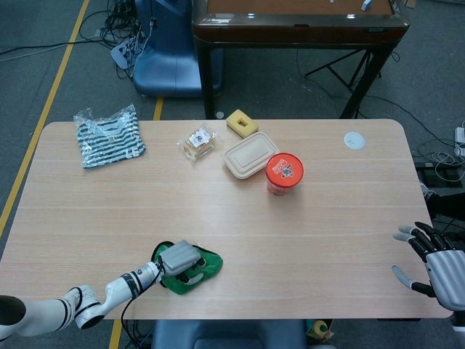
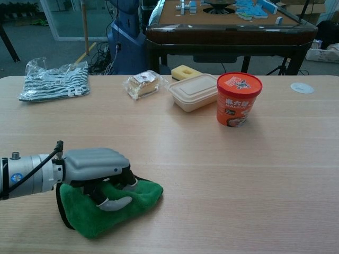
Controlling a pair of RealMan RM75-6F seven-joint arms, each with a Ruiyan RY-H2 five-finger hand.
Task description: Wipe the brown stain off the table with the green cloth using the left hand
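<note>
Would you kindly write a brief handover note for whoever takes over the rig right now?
Left robot hand: pressing the green cloth onto the table near the front edge.
Right robot hand: open, fingers spread, at the table's right edge, holding nothing.
Brown stain: not visible in either view; the cloth may be covering it.
Left: lift the cloth, check the stain is gone, wipe again if needed.

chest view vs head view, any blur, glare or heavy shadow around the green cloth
Chest view: sharp, even light, with only a soft shadow under the left hand on the green cloth; no glare on the table. Head view: the cloth is small and softer in detail, lit flat, with no glare.
</note>
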